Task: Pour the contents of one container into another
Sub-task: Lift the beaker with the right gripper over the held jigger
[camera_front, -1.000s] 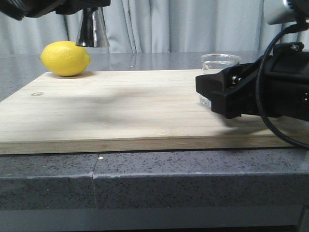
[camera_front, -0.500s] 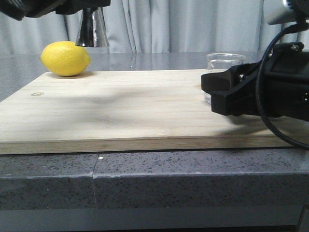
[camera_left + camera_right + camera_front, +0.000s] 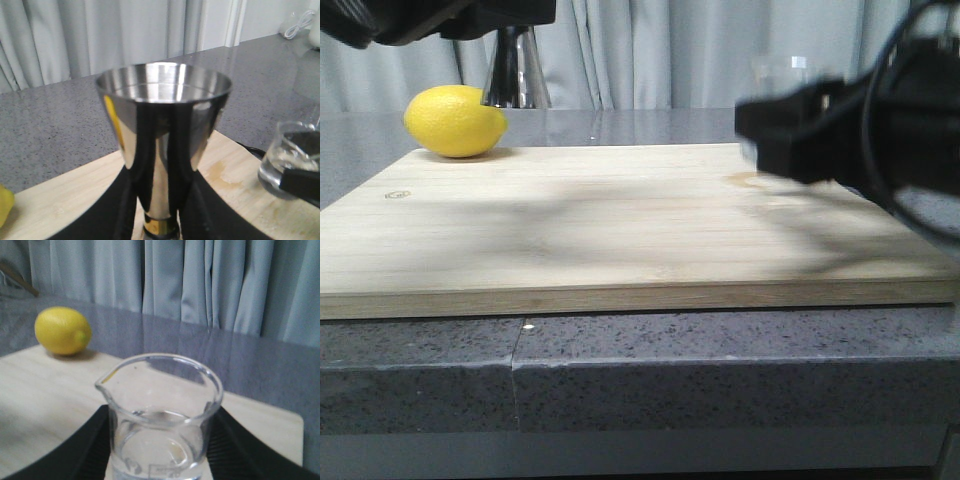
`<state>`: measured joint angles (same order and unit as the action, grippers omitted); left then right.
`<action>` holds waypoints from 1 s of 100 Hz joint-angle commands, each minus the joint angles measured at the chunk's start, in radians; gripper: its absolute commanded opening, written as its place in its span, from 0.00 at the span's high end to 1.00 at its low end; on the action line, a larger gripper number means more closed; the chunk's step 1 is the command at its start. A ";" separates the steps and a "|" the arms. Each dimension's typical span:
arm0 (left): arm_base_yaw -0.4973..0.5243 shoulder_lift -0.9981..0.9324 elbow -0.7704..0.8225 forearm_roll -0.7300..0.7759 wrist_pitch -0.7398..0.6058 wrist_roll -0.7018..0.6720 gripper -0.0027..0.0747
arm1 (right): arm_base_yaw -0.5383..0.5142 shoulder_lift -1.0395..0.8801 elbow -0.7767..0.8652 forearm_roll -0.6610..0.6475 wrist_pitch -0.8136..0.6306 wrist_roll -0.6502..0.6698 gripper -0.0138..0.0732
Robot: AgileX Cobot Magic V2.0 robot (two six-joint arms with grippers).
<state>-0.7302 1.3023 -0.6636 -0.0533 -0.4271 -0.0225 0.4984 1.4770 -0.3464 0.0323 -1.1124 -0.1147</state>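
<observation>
Right wrist view — beaker [image 3: 160,425] clamped between fingers [image 3: 87,445].

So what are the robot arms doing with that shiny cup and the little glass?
Each arm is holding one thing. The left gripper has the steel jigger upright, raised near the lemon. The right gripper has its jaws closed around the glass beaker, which has a little clear liquid in it and is lifted off the wooden board. Nothing is being poured yet; the two are far apart, on opposite sides of the board.
</observation>
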 commanded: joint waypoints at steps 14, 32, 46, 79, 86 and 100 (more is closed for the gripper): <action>-0.043 -0.031 -0.027 0.018 -0.073 -0.015 0.88 | -0.007 -0.145 -0.166 -0.067 0.116 -0.008 0.54; -0.054 -0.027 -0.027 0.018 -0.062 -0.017 0.88 | -0.007 -0.172 -0.317 -0.168 0.275 -0.051 0.54; -0.064 -0.026 -0.027 0.018 -0.049 -0.018 0.88 | -0.007 -0.172 -0.413 -0.287 0.360 -0.051 0.54; -0.108 -0.025 -0.025 0.019 -0.047 -0.018 0.88 | -0.007 -0.172 -0.572 -0.507 0.506 -0.051 0.54; -0.112 -0.025 -0.025 0.019 -0.047 -0.018 0.88 | -0.007 -0.172 -0.592 -0.542 0.529 -0.051 0.54; -0.112 -0.025 -0.025 0.019 -0.047 -0.018 0.88 | -0.007 -0.172 -0.620 -0.633 0.558 -0.051 0.54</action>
<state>-0.8298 1.3023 -0.6618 -0.0352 -0.3902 -0.0308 0.4984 1.3408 -0.9181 -0.5565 -0.5023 -0.1546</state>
